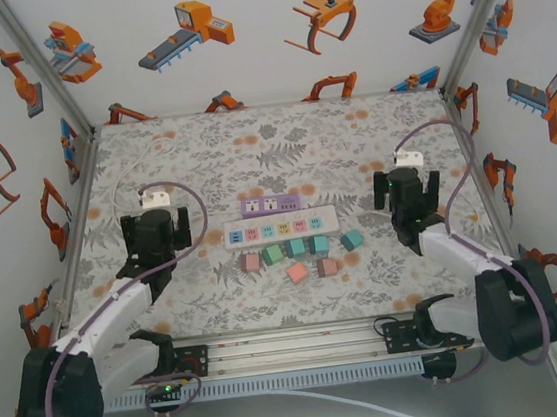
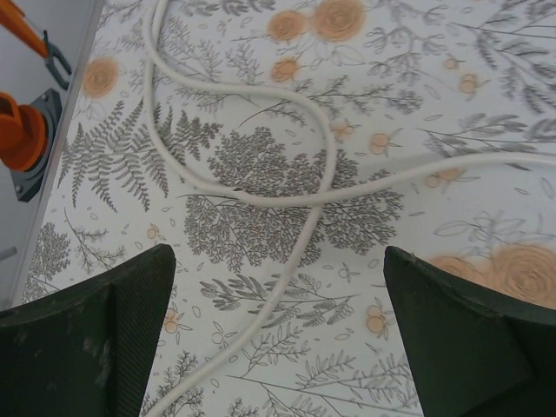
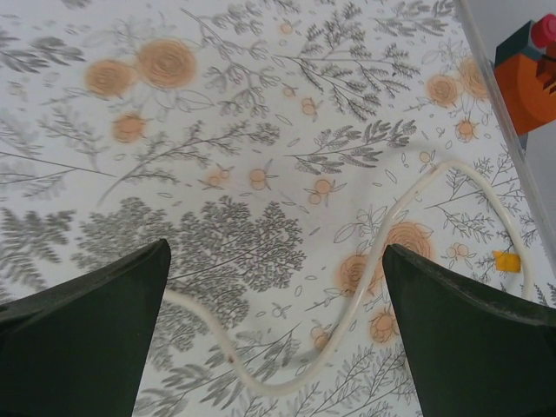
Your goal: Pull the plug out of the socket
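Left pincer [image 2: 276,256], right pincer [image 3: 276,252] released, empty; white socket strip [image 1: 279,229] lies lengthwise left-right.

**Top view.** My left hand [image 1: 151,233] and right hand [image 1: 408,197] are in plain view, with the open fingers showing on either side of their wrist housings. On the white power strip [image 1: 330,220], the coloured squares [image 1: 267,231] are bare socket faces.

**Left wrist view.** My fingers [image 2: 87,347] are cut by the lower edge. The white cable [image 2: 323,148] runs off at the top, right and bottom.

**Right wrist view.** The thin cable [image 3: 369,282] disappears behind the finger on the picture's left [image 3: 87,339].
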`<move>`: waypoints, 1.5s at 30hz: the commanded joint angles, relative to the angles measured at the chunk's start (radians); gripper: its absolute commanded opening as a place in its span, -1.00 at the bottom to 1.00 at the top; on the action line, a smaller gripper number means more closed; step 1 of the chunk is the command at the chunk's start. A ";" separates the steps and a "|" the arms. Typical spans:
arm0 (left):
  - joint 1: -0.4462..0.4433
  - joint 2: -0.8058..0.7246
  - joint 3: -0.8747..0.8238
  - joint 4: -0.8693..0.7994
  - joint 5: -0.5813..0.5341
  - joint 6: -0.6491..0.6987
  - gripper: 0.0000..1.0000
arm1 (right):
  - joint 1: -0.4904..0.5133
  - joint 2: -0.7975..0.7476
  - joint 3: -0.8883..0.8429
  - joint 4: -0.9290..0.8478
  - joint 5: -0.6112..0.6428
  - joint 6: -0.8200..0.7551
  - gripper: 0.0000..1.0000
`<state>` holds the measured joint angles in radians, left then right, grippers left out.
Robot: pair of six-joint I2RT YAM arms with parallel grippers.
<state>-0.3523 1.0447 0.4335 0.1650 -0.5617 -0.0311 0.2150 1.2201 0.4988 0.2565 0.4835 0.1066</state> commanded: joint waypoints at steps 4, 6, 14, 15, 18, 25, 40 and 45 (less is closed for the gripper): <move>0.063 0.159 -0.011 0.235 -0.006 -0.035 0.94 | -0.085 0.210 -0.028 0.369 -0.086 -0.090 0.99; 0.084 0.213 -0.009 0.289 0.026 -0.034 0.94 | -0.091 0.257 -0.024 0.423 -0.112 -0.127 0.99; 0.156 0.363 0.052 0.375 0.229 0.008 0.94 | -0.200 0.277 -0.049 0.468 -0.304 -0.058 0.99; 0.160 0.371 0.065 0.361 0.240 0.020 0.94 | -0.208 0.277 -0.065 0.491 -0.331 -0.057 0.99; 0.191 0.391 0.063 0.409 0.279 0.056 0.94 | -0.232 0.331 -0.143 0.687 -0.418 -0.055 0.99; 0.337 0.503 -0.036 0.700 0.477 -0.023 0.94 | -0.231 0.325 -0.134 0.657 -0.399 -0.051 0.92; 0.323 0.495 -0.026 0.666 0.455 -0.011 0.94 | -0.232 0.325 -0.124 0.642 -0.390 -0.046 0.99; 0.323 0.496 -0.026 0.666 0.454 -0.010 0.94 | -0.259 0.325 -0.102 0.603 -0.440 -0.027 0.99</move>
<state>-0.0257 1.5425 0.4122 0.8001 -0.1173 -0.0357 -0.0154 1.5417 0.3580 0.8494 0.0776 0.0555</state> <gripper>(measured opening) 0.972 0.992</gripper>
